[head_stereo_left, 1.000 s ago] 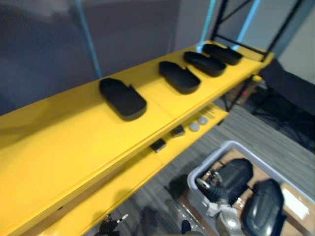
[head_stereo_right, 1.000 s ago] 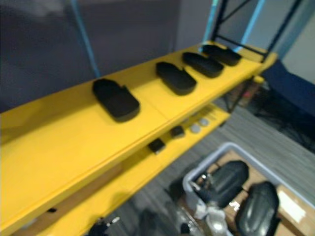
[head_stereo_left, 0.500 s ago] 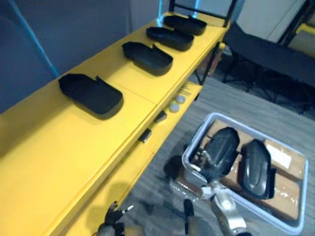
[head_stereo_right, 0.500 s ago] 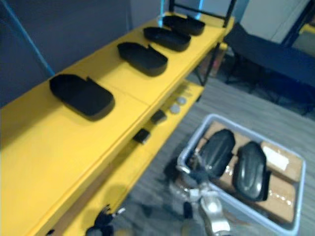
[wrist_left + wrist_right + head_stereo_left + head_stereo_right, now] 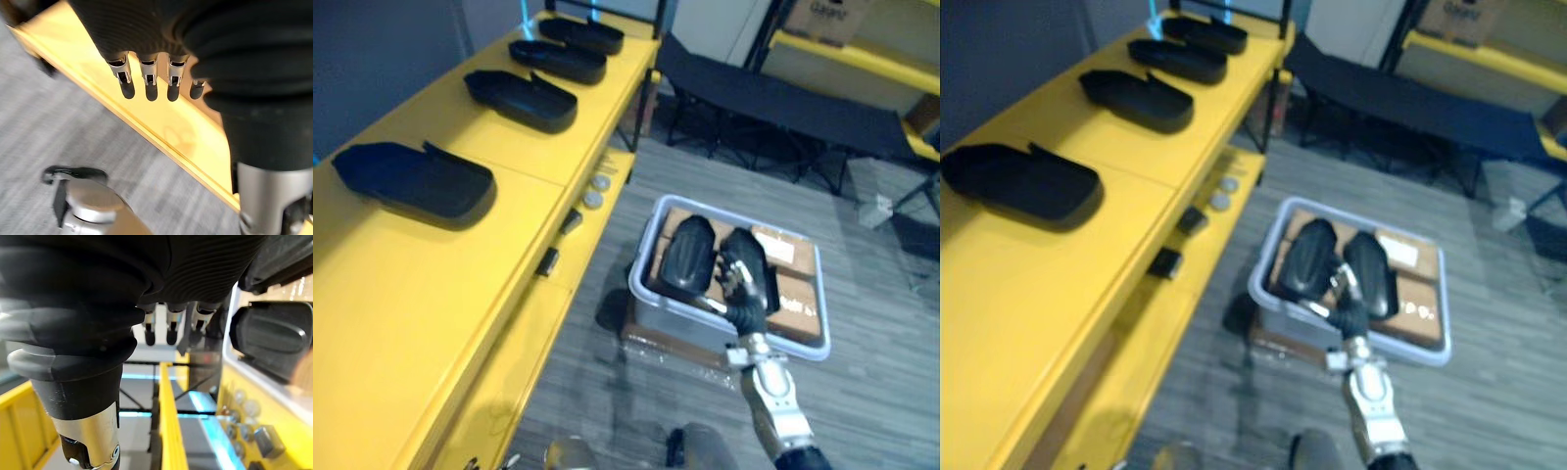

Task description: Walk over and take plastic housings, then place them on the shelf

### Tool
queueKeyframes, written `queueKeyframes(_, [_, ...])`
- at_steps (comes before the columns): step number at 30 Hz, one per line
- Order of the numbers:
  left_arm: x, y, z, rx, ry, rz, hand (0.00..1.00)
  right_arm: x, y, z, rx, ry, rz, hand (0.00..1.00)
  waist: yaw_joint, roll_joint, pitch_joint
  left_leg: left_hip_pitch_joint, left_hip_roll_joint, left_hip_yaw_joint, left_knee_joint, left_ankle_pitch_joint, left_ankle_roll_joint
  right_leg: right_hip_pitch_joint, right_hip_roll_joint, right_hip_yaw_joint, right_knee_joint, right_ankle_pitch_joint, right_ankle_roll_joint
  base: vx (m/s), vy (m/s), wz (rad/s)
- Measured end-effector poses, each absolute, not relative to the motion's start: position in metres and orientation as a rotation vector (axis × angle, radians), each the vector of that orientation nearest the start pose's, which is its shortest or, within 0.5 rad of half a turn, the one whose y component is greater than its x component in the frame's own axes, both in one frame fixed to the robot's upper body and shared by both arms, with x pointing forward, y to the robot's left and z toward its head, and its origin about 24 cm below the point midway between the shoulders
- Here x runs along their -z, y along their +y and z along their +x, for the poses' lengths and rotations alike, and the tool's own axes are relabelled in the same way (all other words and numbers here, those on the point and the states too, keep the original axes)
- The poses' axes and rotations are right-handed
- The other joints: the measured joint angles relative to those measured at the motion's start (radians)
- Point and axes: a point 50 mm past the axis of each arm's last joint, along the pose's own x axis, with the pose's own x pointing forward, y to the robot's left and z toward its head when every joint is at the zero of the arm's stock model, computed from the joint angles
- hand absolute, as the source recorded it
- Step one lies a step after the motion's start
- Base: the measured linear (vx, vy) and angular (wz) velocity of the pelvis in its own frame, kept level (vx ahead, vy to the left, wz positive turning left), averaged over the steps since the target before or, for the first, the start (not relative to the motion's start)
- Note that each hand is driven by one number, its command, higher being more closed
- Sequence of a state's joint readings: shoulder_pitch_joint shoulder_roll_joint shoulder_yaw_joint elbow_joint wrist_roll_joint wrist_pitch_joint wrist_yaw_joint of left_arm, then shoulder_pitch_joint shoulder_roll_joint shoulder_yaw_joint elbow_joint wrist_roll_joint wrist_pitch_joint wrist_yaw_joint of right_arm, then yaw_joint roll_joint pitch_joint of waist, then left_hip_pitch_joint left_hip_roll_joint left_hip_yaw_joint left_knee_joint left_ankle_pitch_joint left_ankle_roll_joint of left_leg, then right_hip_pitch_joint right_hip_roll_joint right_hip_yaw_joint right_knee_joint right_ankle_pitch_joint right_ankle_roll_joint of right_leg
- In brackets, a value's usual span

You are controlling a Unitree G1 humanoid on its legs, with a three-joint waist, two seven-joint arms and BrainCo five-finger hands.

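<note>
The left hand (image 5: 148,84) is hanging low beside the edge of the yellow shelf (image 5: 401,294), its fingers straight and loose, carrying nothing. Farther out, the right hand (image 5: 742,279) is held out level, short of the grey bin (image 5: 641,257) on the floor. Its fingers are relaxed and apart, with nothing in them. Whether they are touching anything I cannot tell.

Two black plastic housings are lying side by side in the bin on cardboard boxes (image 5: 795,292): the left housing (image 5: 687,253) and the right housing (image 5: 1378,274).

The walk over to the bin seems to be in hand. The next move likely calls for walking on up to the bin, then lowering the fingers onto one housing, curling round its edge and lifting it clear of the rim without dragging its close neighbour.

Four shelved housings (image 5: 411,181) are already sitting in a row along the shelf top, and the near end is offering bare yellow surface. Small black blocks (image 5: 548,261) and round discs (image 5: 594,199) are resting on the lower ledge. A black folding cot (image 5: 773,98) is standing beyond the bin, well apart.
</note>
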State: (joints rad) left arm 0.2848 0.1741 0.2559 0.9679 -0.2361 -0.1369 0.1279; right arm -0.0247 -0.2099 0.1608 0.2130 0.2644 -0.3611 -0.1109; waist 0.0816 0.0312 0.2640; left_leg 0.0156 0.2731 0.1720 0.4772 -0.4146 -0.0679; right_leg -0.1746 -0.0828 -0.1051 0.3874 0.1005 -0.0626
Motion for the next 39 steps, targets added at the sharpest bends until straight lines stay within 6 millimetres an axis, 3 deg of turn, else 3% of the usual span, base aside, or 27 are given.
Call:
queueKeyframes(1, [0.149,0.264,0.027,-0.654,1.046,-0.071,0.00,-0.031,-0.166,0.252,0.009,-0.131,0.057,0.00,0.001,0.000,0.002,0.000,0.002,0.007,-0.017,0.014,-0.007,-0.010,-0.007,-0.003,0.018,-0.021,-0.020,-0.02,-0.078,-0.08])
queueKeyframes(2, [0.148,0.264,0.025,-0.648,1.049,-0.075,0.00,-0.029,-0.168,0.252,0.023,-0.112,0.053,0.00,-0.001,-0.009,-0.001,0.002,0.002,0.010,-0.028,0.023,-0.022,-0.050,-0.037,-0.008,0.126,-0.082,-0.059,0.03,-0.059,-0.07])
queueKeyframes(4, [0.148,0.266,0.013,-0.651,1.072,-0.072,0.00,-0.027,-0.165,0.252,0.025,-0.093,0.060,0.00,0.005,-0.037,-0.018,-0.001,0.011,0.034,-0.017,0.032,-0.042,-0.071,-0.077,-0.018,0.150,-0.042,-0.026,0.04,-0.129,-0.24])
queueKeyframes(5, [0.149,0.264,0.008,-0.652,1.086,-0.079,0.00,-0.028,-0.164,0.253,0.032,-0.096,0.067,0.00,0.011,-0.049,-0.024,-0.017,0.022,0.032,-0.005,0.037,-0.065,-0.068,-0.069,-0.045,0.110,-0.052,0.044,0.02,-0.317,-0.54])
queueKeyframes(6, [0.151,0.257,0.009,-0.649,1.084,-0.102,0.00,-0.032,-0.164,0.254,0.044,-0.108,0.070,0.00,0.018,-0.055,-0.022,-0.034,0.046,0.035,-0.016,0.052,-0.091,-0.068,-0.064,-0.096,0.067,-0.084,0.091,0.02,-0.352,-0.53])
queueKeyframes(8, [0.154,0.243,0.022,-0.622,1.051,-0.131,0.00,-0.039,-0.166,0.256,0.067,-0.139,0.074,0.00,0.010,-0.068,0.017,-0.064,0.053,0.042,-0.013,0.070,-0.114,-0.074,-0.059,-0.151,0.024,-0.137,0.142,-0.03,-0.368,-0.48])
queueKeyframes(10, [0.155,0.228,0.049,-0.616,0.982,-0.186,0.00,-0.043,-0.176,0.258,0.138,-0.160,0.051,0.00,-0.003,-0.051,0.082,-0.074,0.065,0.027,-0.014,0.089,-0.120,-0.072,-0.033,-0.163,-0.014,-0.169,0.134,-0.10,-0.287,-0.36])
queueKeyframes(11, [0.153,0.225,0.062,-0.614,0.938,-0.212,0.00,-0.043,-0.181,0.257,0.188,-0.159,0.048,0.00,-0.015,-0.039,0.118,-0.074,0.066,0.026,-0.017,0.111,-0.109,-0.074,-0.025,-0.152,-0.023,-0.164,0.125,-0.20,-0.194,-0.45])
queueKeyframes(12, [0.149,0.223,0.071,-0.623,0.870,-0.231,0.00,-0.041,-0.187,0.254,0.254,-0.153,0.036,0.00,-0.029,-0.050,0.145,-0.074,0.052,0.026,-0.045,0.141,-0.086,-0.088,-0.012,-0.116,-0.058,-0.155,0.119,-0.21,-0.185,-0.67])
queueKeyframes(13, [0.146,0.222,0.077,-0.613,0.836,-0.220,0.00,-0.039,-0.193,0.250,0.295,-0.159,0.034,0.00,-0.031,-0.052,0.146,-0.067,0.032,0.009,-0.091,0.144,-0.085,-0.095,-0.001,-0.091,-0.096,-0.142,0.115,-0.17,-0.134,-0.74])
queueKeyframes(15, [0.139,0.220,0.088,-0.582,0.769,-0.148,0.00,-0.047,-0.206,0.248,0.387,-0.225,0.026,0.00,-0.041,-0.044,0.151,-0.064,-0.021,-0.032,-0.202,0.142,-0.095,-0.127,0.001,-0.095,-0.130,-0.134,0.115,-0.06,-0.004,-0.74])
queueKeyframes(18, [0.128,0.223,0.113,-0.499,0.685,-0.008,0.00,-0.060,-0.229,0.248,0.528,-0.293,0.020,0.00,-0.043,-0.061,0.202,-0.055,-0.043,-0.023,-0.199,0.155,-0.116,-0.142,-0.022,-0.112,-0.142,-0.062,0.109,-0.01,0.043,-0.36])
queueKeyframes(25, [0.107,0.214,0.162,-0.423,0.536,-0.020,0.00,-0.105,-0.243,0.285,0.624,-0.427,0.038,0.00,-0.058,-0.043,0.229,-0.160,-0.118,-0.087,-0.131,0.144,-0.096,-0.212,-0.076,-0.088,-0.140,-0.007,0.130,-0.03,0.080,0.04])
queueKeyframes(27, [0.105,0.204,0.173,-0.379,0.521,-0.024,0.00,-0.117,-0.251,0.300,0.665,-0.430,0.030,0.00,-0.037,-0.043,0.229,-0.201,-0.130,-0.113,-0.112,0.134,-0.080,-0.222,-0.080,-0.091,-0.178,0.026,0.133,-0.08,0.056,0.12])
queueKeyframes(31, [0.103,0.209,0.175,-0.424,0.517,-0.039,0.00,-0.146,-0.270,0.317,0.720,-0.455,-0.006,0.00,-0.025,-0.040,0.233,-0.279,-0.138,-0.139,-0.080,0.133,-0.076,-0.221,-0.079,-0.117,-0.277,0.094,0.133,-0.07,0.023,0.14])
queueKeyframes(34, [0.106,0.211,0.174,-0.464,0.550,-0.064,0.00,-0.175,-0.315,0.321,0.867,-0.462,-0.027,0.00,-0.011,-0.008,0.253,-0.327,-0.153,-0.188,-0.056,0.135,-0.073,-0.212,-0.093,-0.150,-0.312,0.117,0.138,-0.04,0.034,0.38])
queueKeyframes(39, [0.113,0.213,0.166,-0.490,0.600,-0.095,0.00,-0.196,-0.336,0.325,0.921,-0.467,-0.048,0.00,-0.004,0.009,0.261,-0.357,-0.171,-0.211,-0.051,0.141,-0.064,-0.214,-0.109,-0.174,-0.329,0.128,0.143,0.00,0.020,0.19])
